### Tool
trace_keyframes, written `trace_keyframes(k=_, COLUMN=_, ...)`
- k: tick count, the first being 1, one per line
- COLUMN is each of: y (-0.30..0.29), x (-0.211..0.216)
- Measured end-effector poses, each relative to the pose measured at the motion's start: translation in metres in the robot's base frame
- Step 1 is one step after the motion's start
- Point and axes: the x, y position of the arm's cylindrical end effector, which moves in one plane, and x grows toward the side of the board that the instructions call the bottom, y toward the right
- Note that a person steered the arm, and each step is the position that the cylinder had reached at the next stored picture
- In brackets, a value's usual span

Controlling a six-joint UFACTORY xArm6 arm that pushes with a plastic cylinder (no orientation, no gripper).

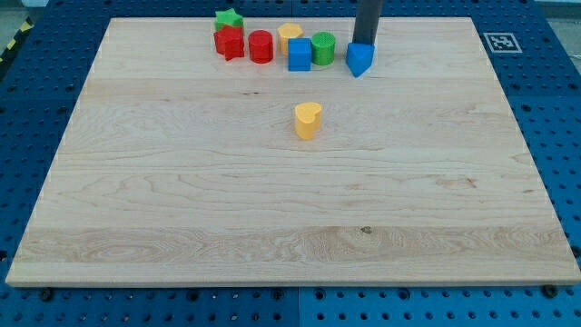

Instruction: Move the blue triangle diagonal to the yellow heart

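The blue triangle (359,59) sits near the board's top edge, right of centre. My tip (364,44) stands right behind it, at its top side, touching or nearly touching it. The yellow heart (308,119) stands alone lower down and to the left of the triangle, near the board's middle. The rod rises out of the view's top.
A cluster lies along the top edge left of the triangle: a green star (228,18), a red star (229,43), a red cylinder (260,46), a yellow block (290,35), a blue cube (299,55) and a green cylinder (322,48). The wooden board (272,227) lies on a blue pegboard.
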Motion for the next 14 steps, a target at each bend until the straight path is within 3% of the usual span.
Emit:
trace_keyframes(k=2, y=0.002, x=0.064)
trace_keyframes(k=6, y=-0.009, x=0.097)
trace_keyframes(k=14, y=-0.123, x=0.091)
